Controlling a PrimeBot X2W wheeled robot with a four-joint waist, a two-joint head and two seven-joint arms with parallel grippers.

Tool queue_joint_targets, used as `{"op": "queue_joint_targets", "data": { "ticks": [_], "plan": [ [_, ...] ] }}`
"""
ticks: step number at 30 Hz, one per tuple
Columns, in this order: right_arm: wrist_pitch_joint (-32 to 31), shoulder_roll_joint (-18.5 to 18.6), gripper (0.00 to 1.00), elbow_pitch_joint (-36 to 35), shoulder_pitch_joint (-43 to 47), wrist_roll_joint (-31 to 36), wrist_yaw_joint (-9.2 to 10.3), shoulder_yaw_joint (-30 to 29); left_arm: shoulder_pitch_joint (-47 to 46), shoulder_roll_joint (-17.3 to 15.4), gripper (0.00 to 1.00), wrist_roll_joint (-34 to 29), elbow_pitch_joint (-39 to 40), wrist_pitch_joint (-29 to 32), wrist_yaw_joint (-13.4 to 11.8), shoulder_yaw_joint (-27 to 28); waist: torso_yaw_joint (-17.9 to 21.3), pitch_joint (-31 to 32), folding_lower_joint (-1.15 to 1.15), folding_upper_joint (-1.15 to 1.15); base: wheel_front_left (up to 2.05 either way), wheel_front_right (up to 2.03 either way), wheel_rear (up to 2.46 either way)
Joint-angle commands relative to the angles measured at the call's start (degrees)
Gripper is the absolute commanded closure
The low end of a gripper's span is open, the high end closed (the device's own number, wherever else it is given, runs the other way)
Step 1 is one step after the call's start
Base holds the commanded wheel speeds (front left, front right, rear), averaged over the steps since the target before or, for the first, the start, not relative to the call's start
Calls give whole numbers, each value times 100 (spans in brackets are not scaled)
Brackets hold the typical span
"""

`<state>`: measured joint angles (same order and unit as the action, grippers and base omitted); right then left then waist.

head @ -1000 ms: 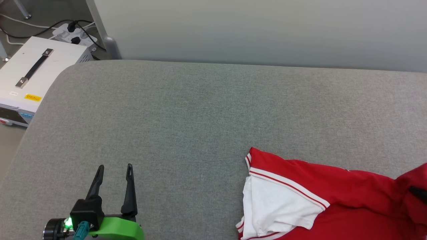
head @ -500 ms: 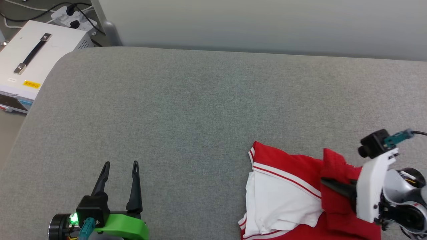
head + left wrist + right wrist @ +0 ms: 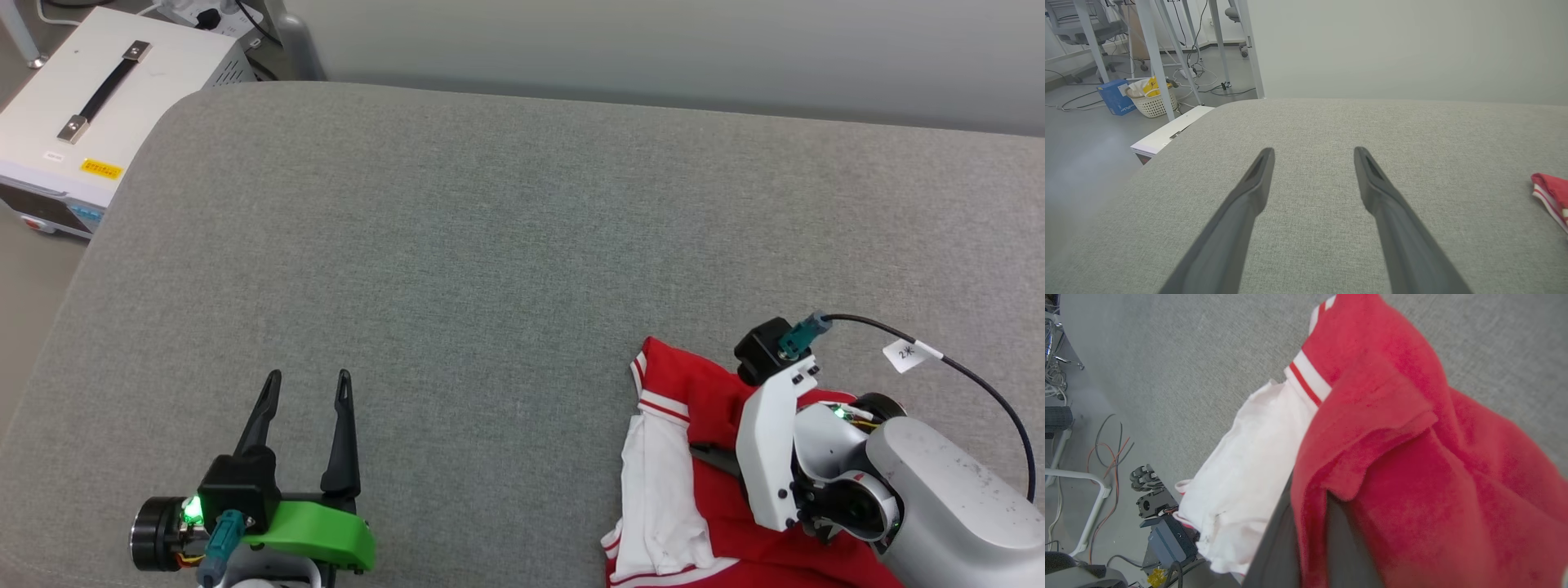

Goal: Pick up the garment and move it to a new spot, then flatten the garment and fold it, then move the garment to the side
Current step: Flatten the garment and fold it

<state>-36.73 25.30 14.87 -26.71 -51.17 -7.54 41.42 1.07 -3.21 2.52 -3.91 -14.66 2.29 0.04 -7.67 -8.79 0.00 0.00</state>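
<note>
The garment (image 3: 661, 482), a red T-shirt with a white sleeve and striped trim, lies bunched at the lower right of the grey padded surface (image 3: 490, 245). My right gripper (image 3: 712, 457) is shut on a fold of its red cloth, fingers pointing left and mostly buried in it. In the right wrist view the red fold (image 3: 1392, 457) is pinched between the two dark fingers (image 3: 1274, 547) and drapes over them, with the white sleeve (image 3: 1241, 473) hanging to the left. My left gripper (image 3: 308, 377) stands open at the lower left, holding nothing, well apart from the shirt. The left wrist view shows its spread gripper (image 3: 1312, 151) and a garment corner (image 3: 1549, 190).
A white box with a black handle (image 3: 98, 90) sits on the floor beyond the surface's rounded far-left corner. A pale wall (image 3: 653, 49) runs behind the far edge. Bare grey padding stretches across the middle and left. Table legs and cables (image 3: 1167, 61) stand on the floor.
The right arm has come into view from the right, dragging the red cloth leftward over the white sleeve. The head camera has shifted. The left gripper stays open and still.
</note>
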Motion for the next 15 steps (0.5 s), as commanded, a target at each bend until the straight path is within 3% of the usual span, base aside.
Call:
{"op": "queue_joint_targets", "data": {
  "ticks": [1, 4, 5, 6, 7, 15],
  "plan": [
    [101, -26, 100, 192, -90, 47, 5, 86, -91, 33, 0, 34, -23, -34, -42, -20, -32, -22, 0, 0, 0, 0, 0],
    [285, -45, 100, 413, -96, 57, 5, 249, -80, 33, 0, 45, -40, -34, -67, -22, -29, -8, 0, 0, 0, 0, 0],
    [417, -54, 73, 437, -99, 30, 5, 268, -65, 33, 0, 44, -46, -34, -78, -14, -11, 9, 0, 0, 0, 0, 0],
    [528, -55, 28, 440, -105, 6, 5, 281, -47, 33, 0, 40, -55, -34, -84, -3, 10, 33, 0, 0, 0, 0, 0],
    [677, -30, 0, 408, -119, 7, 5, 314, -21, 33, 0, 30, -67, -34, -84, 7, 34, 65, 0, 0, 0, 0, 0],
    [2016, 376, 0, -271, 43, -1, 5, 187, 113, 33, 0, -25, -116, -34, -42, 30, 243, 361, 0, 0, 0, 0, 0]
  ]
}}
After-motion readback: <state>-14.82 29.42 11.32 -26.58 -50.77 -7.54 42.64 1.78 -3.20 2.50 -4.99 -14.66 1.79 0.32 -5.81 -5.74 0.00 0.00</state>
